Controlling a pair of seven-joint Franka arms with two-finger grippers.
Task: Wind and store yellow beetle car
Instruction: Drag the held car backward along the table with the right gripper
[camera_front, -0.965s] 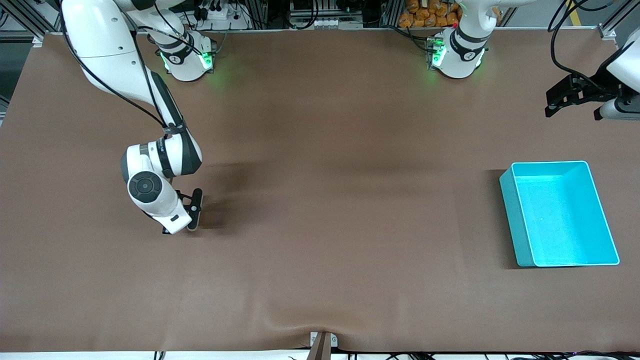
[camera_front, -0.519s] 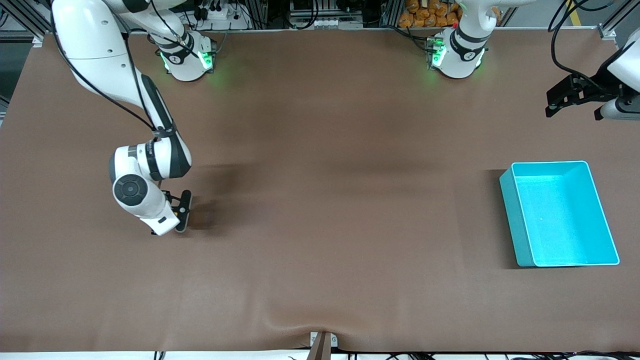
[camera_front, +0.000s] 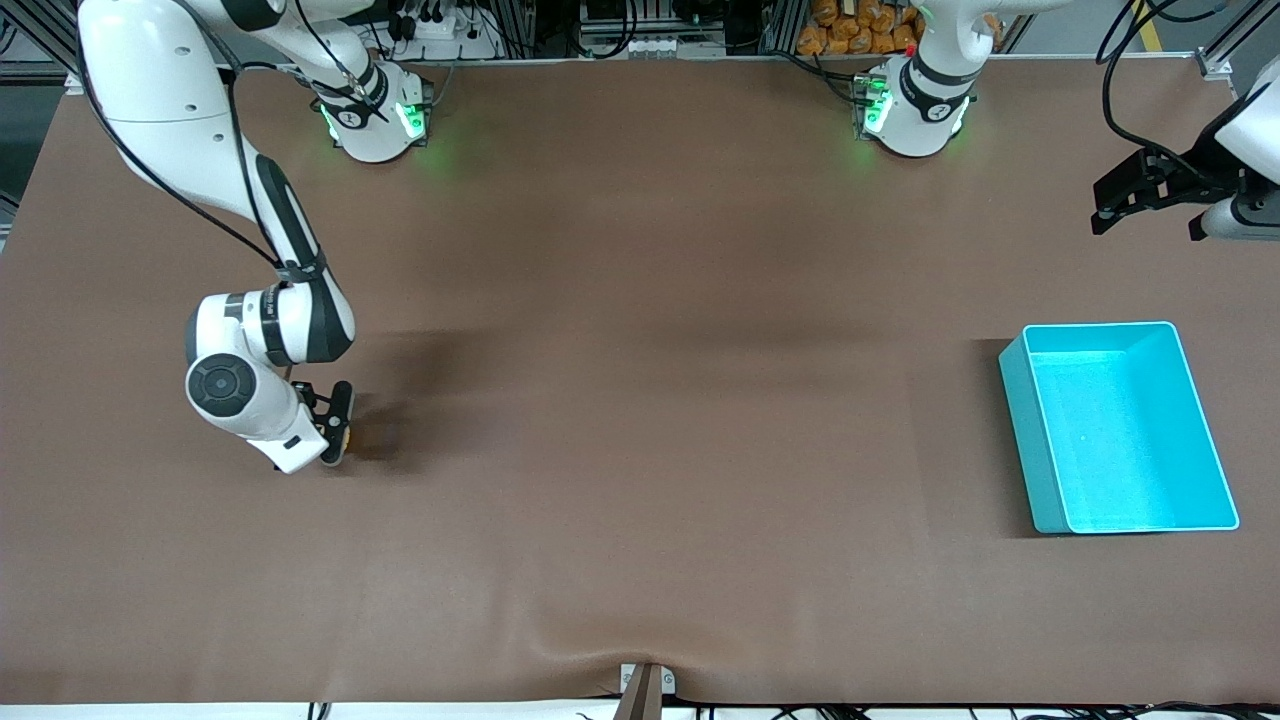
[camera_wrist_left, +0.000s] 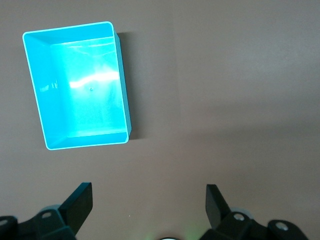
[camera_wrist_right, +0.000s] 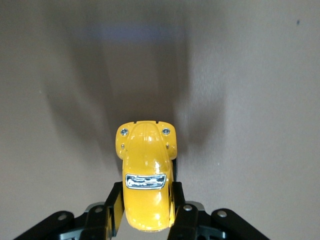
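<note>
Right claw: closed on the yellow beetle car, one finger against each flank; low over the tabletop at the right arm's end.
Car position: between the right claw's fingers. In the front view only a sliver of yellow shows at the claw tip.
Long axis: runs straight out from the claw, the rounded end with two small lamps pointing away from the wrist and the other end tucked between the fingers.
Contact with tabletop: cannot be told; the wheels are hidden under the body, though the shadow lies close beneath the car.
Step in hand (judged): the winding stroke, in which the car is drawn along the tabletop while gripped.
Left claw: open and empty, jaws spread wide; held in the air at the left arm's end of the tabletop. The left arm waits.
Turquoise bin: empty, standing on the tabletop just below and ahead of the left claw, well apart from the right claw and the car.
Nearer arm: the right arm holds the car; the left arm is the one close to the bin.
Obstructions: nothing lies on the tabletop between the car and the bin.
</note>
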